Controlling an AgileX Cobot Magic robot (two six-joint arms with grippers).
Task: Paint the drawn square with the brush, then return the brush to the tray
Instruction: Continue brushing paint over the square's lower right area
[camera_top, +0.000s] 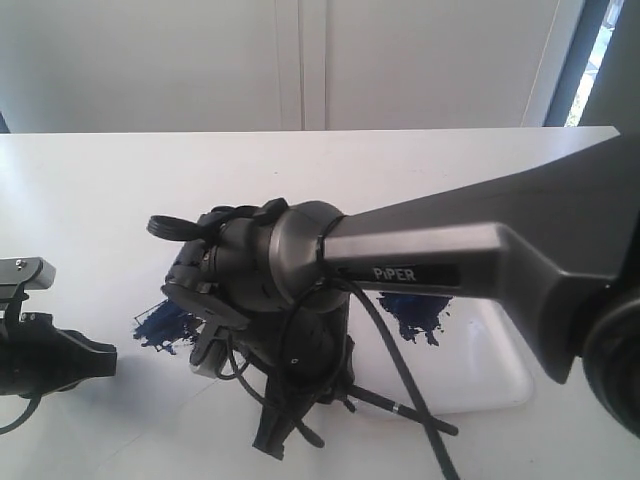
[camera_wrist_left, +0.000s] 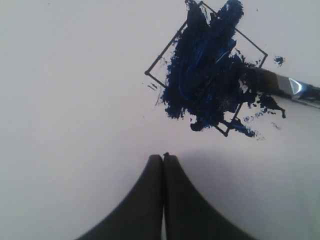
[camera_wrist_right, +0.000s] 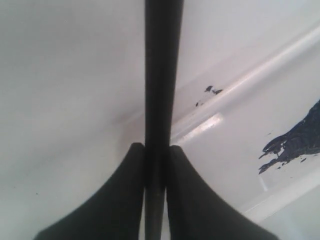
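Note:
The drawn square is a thin black outline smeared thickly with dark blue paint; in the exterior view the square shows left of the right arm. The brush lies with its blue bristles on the square's edge and its silver ferrule just outside. My right gripper is shut on the brush handle. My left gripper is shut with nothing in it, a short way from the square over white paper; it is held high at the left. The glossy white tray lies at the right.
The right arm's grey link crosses the middle and hides much of the table. A dark blue paint blot sits on the tray, whose raised rim runs beside the brush handle. Black cables hang under the arm.

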